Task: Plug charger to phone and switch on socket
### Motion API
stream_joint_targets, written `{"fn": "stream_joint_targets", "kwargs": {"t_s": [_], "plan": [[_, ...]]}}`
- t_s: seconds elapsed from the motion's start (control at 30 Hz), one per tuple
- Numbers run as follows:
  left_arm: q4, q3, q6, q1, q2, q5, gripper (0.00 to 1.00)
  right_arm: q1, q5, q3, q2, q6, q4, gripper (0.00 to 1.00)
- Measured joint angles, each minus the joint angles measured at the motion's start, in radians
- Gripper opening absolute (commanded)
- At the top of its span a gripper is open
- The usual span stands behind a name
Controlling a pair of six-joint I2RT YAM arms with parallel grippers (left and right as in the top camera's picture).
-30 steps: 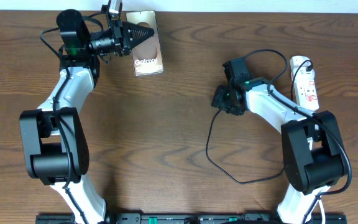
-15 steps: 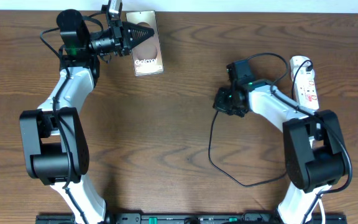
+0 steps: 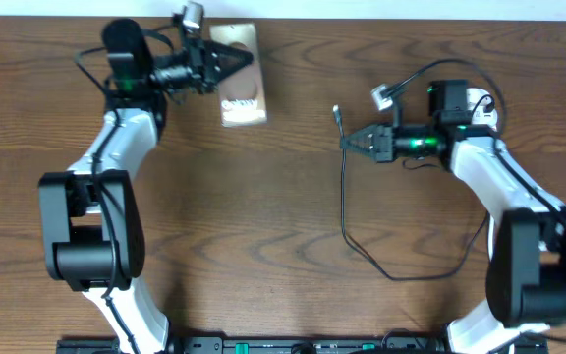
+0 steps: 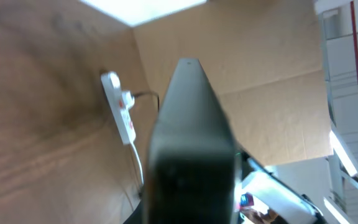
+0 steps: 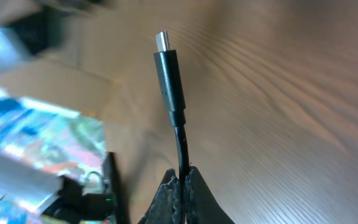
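Brown wood-grain table [image 3: 263,216], matte and streaky. Back-left: flat light tan rectangular phone [image 3: 244,98], white "Galaxy" lettering, darker oval on the face, slightly skewed. Clamped at its upper part by the left gripper [image 3: 242,61], black wedge-shaped fingers closed over the face. Lifted off the table.

Mid-right: thin long black rubbery charger cable [image 3: 344,197], pinched near its end by the right gripper [image 3: 346,144], jaws clenched tight on it. Small black connector tip [image 3: 336,110] sticking out past the fingers, well apart from the phone. Rest of the cable hanging in 1 loose loop across the wood toward the right arm.

Narrow white plastic power strip [image 3: 478,100] at the far-right edge, mostly hidden under the right arm from overhead.

Left wrist view: power strip [image 4: 119,107] visible full length, white, elongated, red markings, flat on the wood, white cord running off its near end. Phone [image 4: 191,149] edge-on, a dark smooth slab filling the middle, own fingers hidden.

Right wrist view: 2 black ribbed fingertips [image 5: 194,186] pressed together on the cable. Connector tip [image 5: 168,74] upright above them, a smooth black moulded sleeve ending in a small silver metal plug. Metal end visible from overhead as a small bright tip. Background blurred.
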Motion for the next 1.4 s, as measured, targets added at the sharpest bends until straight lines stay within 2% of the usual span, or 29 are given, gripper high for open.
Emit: {"fn": "stream_joint_targets", "kwargs": {"t_s": [0.13,0.33,0.63,0.93,1.4], "plan": [[-0.003,-0.071,0.019,-0.071,0.000,-0.023,0.07,-0.007,-0.116,0.001,-0.047,-0.034,0.017,0.01],[-0.003,-0.107,0.045,-0.175,0.000,-0.077,0.07,-0.004,-0.182,0.001,-0.047,-0.038,0.017,0.01],[-0.003,-0.107,0.061,-0.180,0.000,-0.150,0.07,0.008,-0.234,0.001,-0.047,0.006,0.167,0.01],[-0.003,-0.107,0.064,-0.270,0.000,-0.058,0.07,0.008,-0.176,0.000,-0.047,0.230,0.402,0.01],[-0.003,-0.107,0.063,-0.306,0.000,0.053,0.07,-0.001,-0.129,0.000,-0.047,0.365,0.494,0.01]]}}
